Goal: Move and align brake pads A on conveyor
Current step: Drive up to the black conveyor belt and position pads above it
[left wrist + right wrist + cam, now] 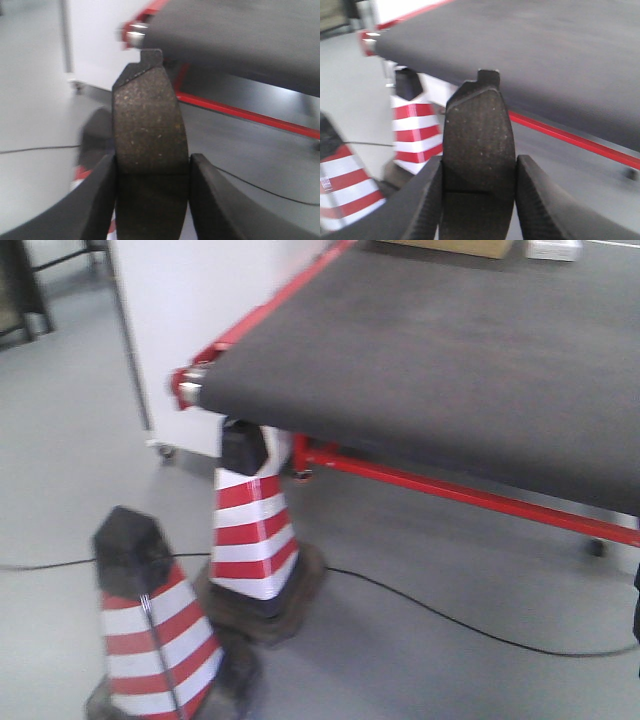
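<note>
No pad visibly placed: left end effector [152, 162] and right end effector [479, 167] each clamp a dark grey oblong brake pad [147, 120] [479, 125]; charcoal felt conveyor [450, 350] waits upper-right.

Left gripper [153, 157]: two matte black fingers entering from the lower corners of the frame. Outer contours are broadly curved, tips rounded, surfaces smooth-looking under blur. Right gripper [480, 159]: matching black finger pair at the lower edge of the frame, with a fine dotted grip texture over both fingers.
</note>
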